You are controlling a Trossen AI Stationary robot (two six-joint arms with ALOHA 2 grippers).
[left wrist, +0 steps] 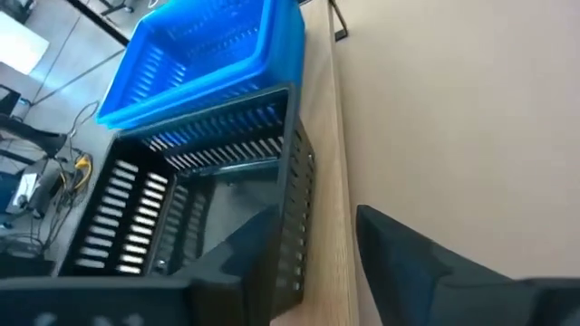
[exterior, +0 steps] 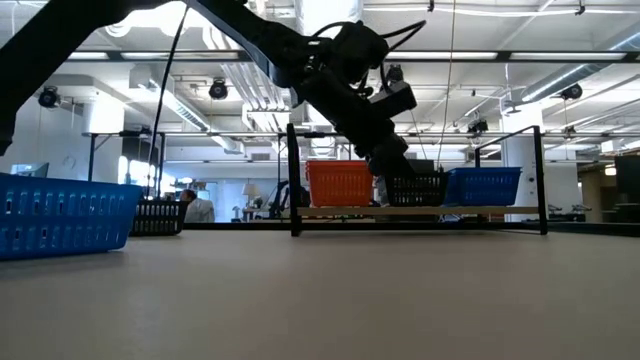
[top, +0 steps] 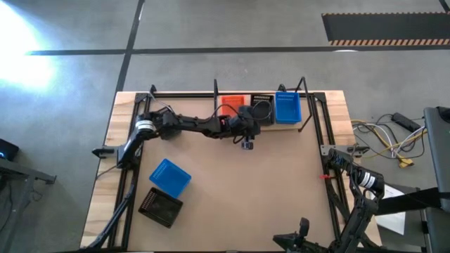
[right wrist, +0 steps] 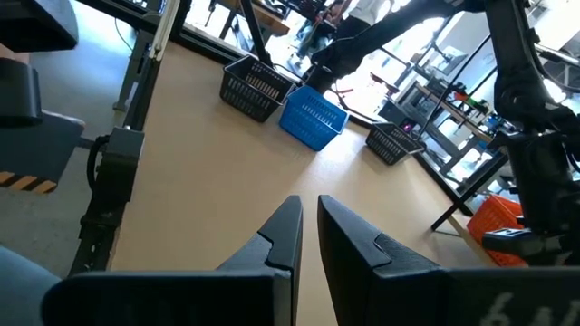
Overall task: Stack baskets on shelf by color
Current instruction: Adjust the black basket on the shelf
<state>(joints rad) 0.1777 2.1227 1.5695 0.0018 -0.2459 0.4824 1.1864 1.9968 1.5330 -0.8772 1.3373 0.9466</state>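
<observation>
The shelf (top: 307, 118) (exterior: 420, 211) stands along the table's far edge. On its board sit an orange basket (top: 231, 105) (exterior: 340, 184), a black basket (top: 263, 109) (left wrist: 195, 208) and a blue basket (top: 287, 107) (left wrist: 204, 54), side by side. My left gripper (top: 252, 121) (left wrist: 313, 222) is open at the black basket, one finger inside it and one outside its near wall. A blue basket (top: 169, 176) and a black basket (top: 160, 206) rest on the table's near left part. My right gripper (right wrist: 308, 231) is shut and waits at the table's near edge. My left gripper stands astride the near wall (left wrist: 297, 204) of the black basket on the shelf, slanting down from the left side. The outer finger (left wrist: 408, 263) is clear of the wall. Whether the inner finger (left wrist: 249, 254) touches it, I cannot tell.
A further black basket (exterior: 160, 216) (right wrist: 394, 143) sits toward the table's left side. The shelf's black end frames (exterior: 294, 180) rise beside the baskets. Bare tabletop (top: 267, 190) spreads over the middle and right. Cables (top: 383, 137) lie off the table's right side.
</observation>
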